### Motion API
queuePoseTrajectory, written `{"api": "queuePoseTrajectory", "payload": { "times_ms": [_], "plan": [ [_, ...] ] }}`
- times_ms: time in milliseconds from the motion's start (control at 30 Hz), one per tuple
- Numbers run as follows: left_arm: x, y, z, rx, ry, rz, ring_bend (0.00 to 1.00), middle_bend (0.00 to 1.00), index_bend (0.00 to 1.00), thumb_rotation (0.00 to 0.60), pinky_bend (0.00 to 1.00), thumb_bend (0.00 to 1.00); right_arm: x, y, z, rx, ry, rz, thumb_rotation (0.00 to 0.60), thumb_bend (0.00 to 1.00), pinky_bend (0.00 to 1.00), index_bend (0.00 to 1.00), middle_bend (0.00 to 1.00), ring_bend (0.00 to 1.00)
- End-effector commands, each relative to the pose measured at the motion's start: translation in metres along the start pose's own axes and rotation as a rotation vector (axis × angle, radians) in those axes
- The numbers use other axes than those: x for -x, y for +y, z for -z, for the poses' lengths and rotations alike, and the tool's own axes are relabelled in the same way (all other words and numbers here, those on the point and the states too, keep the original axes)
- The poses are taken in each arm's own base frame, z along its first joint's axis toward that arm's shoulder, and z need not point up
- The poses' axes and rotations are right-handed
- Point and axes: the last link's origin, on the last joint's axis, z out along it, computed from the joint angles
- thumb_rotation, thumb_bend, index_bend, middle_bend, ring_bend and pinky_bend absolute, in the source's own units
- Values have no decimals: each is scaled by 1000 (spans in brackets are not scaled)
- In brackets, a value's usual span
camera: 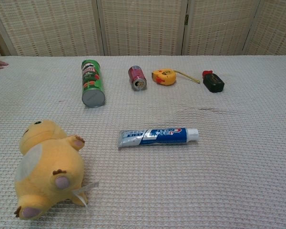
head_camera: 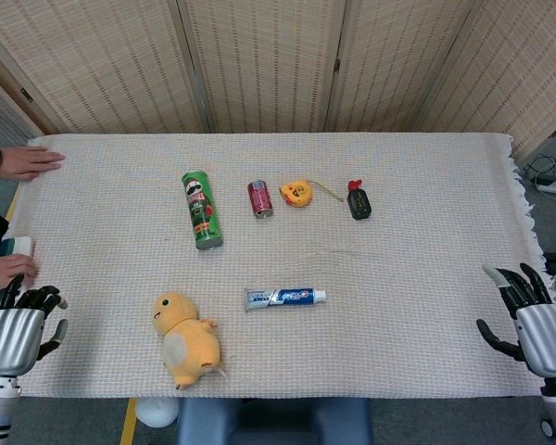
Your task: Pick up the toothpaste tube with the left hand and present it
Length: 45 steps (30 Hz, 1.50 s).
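Toothpaste tube [camera: 158, 136], blue-and-white label, lettering unreadable, beside plush duck [camera: 48, 168].

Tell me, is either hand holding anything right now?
No. The left hand and right hand hold nothing; the toothpaste tube lies untouched on the table.

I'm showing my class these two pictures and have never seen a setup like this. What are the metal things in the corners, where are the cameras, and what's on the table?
Those are a robot's two mechanical hands: the left hand and right hand, both holding nothing, raised above the table's near corners. The head view looks down from above; the chest view looks lower and closer. On the white woven tablecloth lie a blue-and-white toothpaste tube, a yellow plush duck, a green crisp canister, a red drink can, a yellow tape measure and a small black-and-red object. A person's hands rest at the left.
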Motion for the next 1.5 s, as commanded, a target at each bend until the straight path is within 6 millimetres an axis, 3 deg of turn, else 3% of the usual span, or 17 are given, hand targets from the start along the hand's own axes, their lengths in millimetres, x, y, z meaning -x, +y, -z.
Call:
{"api": "queuePoseTrajectory", "payload": {
  "times_ms": [33,400,733,1033,1200,1500],
  "plan": [
    [1,-1,-1,-5,-2,-3,358,359,463,600,121,457,0,0,-1,0,-2,1,600,394,39,72,193,152],
    [0,-2,-3,-13,-4,-9,358,359,461,600,122,457,-1,1,0,8,7,-1,600,393,39,72,193,152],
    [3,-7,-6,-50,-9,-7,360,359,460,600,129,458,1,11,2,135,-21,4,600,394,39,72,171,152],
    [-3,1,-24,-3,15,-7,364,359,439,600,137,458,-4,9,-1,117,-3,11,600,394,39,72,168,151],
    [-13,17,-50,80,45,15,370,359,436,600,169,459,-5,6,-2,112,3,15,600,395,39,72,168,151],
    [-30,85,-101,371,23,83,371,359,380,600,171,459,-7,4,-2,111,11,21,600,395,39,72,167,150]
  ]
}}
